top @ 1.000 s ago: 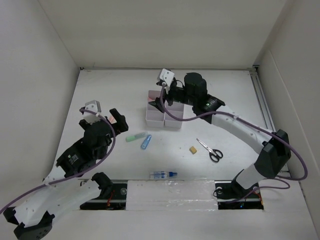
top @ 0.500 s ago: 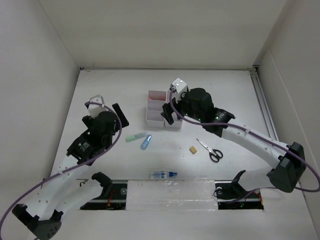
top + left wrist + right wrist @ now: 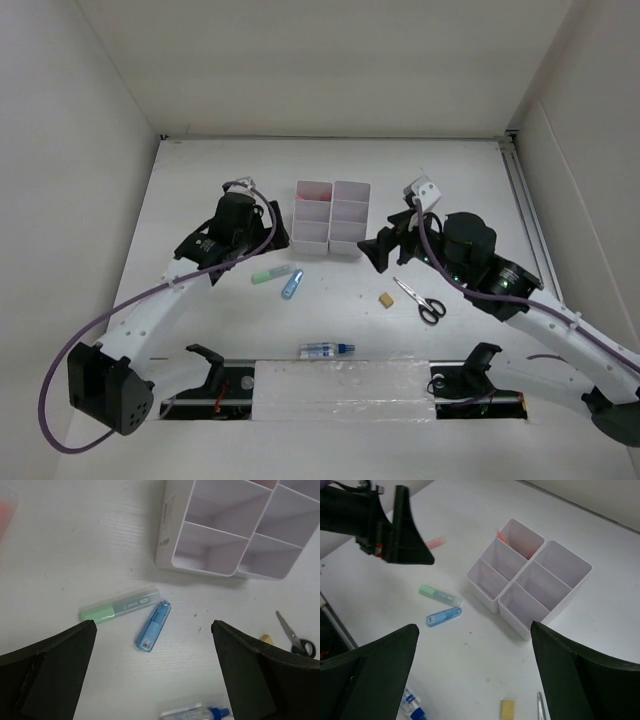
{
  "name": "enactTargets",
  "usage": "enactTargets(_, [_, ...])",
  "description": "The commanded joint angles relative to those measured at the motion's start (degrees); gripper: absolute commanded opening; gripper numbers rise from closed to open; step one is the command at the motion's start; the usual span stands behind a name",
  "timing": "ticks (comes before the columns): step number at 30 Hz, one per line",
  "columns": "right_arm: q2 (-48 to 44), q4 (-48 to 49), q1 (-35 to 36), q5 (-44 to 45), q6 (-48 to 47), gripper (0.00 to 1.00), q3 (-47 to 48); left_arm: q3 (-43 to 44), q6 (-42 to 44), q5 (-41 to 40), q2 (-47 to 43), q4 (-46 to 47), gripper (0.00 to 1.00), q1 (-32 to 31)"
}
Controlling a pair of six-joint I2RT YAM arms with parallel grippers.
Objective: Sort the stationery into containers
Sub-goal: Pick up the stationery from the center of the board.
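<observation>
Just off the near-left corner of the white organizer point(image 3: 312, 238), the left end effector point(image 3: 152, 625) hangs with its jaws wide and nothing between them, looking down at a slant on the light green marker point(image 3: 120, 606) and the small blue tube point(image 3: 153, 632). These two lie almost touching on the worktop point(image 3: 200, 190), near the organizer's front wall. Off the organizer's near-right corner, the right end effector point(image 3: 473, 627) is equally wide and empty, raised above the worktop.

By my reading, the step in hand is the approach for a pick on the left side, with the marker or the tube the likely target. The next move calls for a descent that takes only one of the pair, jaws set across its narrow body, then a carry to a free compartment.

Counted: one organizer of six compartments, two columns by three rows. One marker and one tube. One tan eraser cube point(image 3: 384, 298) and one pair of black-handled scissors point(image 3: 420, 300), both out beyond the organizer's near-right corner. One clear blue-capped bottle point(image 3: 327, 349), well toward the near edge from the organizer. Pink pens point(image 3: 512, 542) stand in the far-left compartment, their number unclear, and one more pink pen point(image 3: 434, 542) lies loose to the organizer's left.
</observation>
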Motion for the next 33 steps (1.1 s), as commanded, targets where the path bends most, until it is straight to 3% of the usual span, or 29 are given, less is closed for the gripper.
enactTargets(1, [-4.4,0.5,0.8,-4.6,2.6,1.0,-1.5,2.3,-14.6,-3.5,1.8,-3.9,1.0,0.2])
enactTargets(2, [-5.3,0.5,1.4,-4.6,2.6,1.0,-2.2,1.7,-24.2,-5.2,1.8,-5.4,1.0,0.2])
enactTargets(7, [-9.1,-0.9,1.4,-3.9,2.6,1.0,-2.2,-5.5,-51.2,-7.2,-3.3,-10.6,1.0,0.2])
enactTargets(11, [-9.6,-1.5,1.4,-4.5,2.0,1.0,-2.2,-9.0,-64.3,-9.8,-7.2,-11.2,1.0,-2.5])
enactTargets(14, [-9.1,-1.0,1.9,-6.7,2.0,1.0,-2.2,-7.0,-66.0,-13.5,-4.4,-13.9,1.0,-2.5])
enactTargets(18, [-9.1,0.1,1.9,-7.9,2.0,1.0,-2.2,-2.5,-70.9,-23.3,0.8,-22.0,1.0,4.1])
enactTargets(21, [-9.1,0.8,1.9,-8.6,2.0,1.0,-3.0,-3.2,-65.4,-19.6,1.8,-13.9,1.0,12.8])
enactTargets(22, [-8.5,0.8,1.9,-9.3,2.0,1.0,-3.0,-3.2,-64.6,-16.7,3.8,-11.5,1.0,18.4])
enactTargets(25, [-7.9,0.8,1.9,-10.1,2.5,1.0,-3.0,1.2,-62.4,-13.7,11.2,-10.6,1.0,25.1])
enactTargets(28, [-7.9,1.4,1.9,-11.3,3.0,1.0,-3.0,3.5,-61.3,-8.6,19.3,-9.1,1.0,29.2])
enactTargets(33, [-7.9,2.0,1.9,-12.5,3.0,1.0,-3.0,6.2,-64.1,-1.1,24.3,-6.0,1.0,30.5])
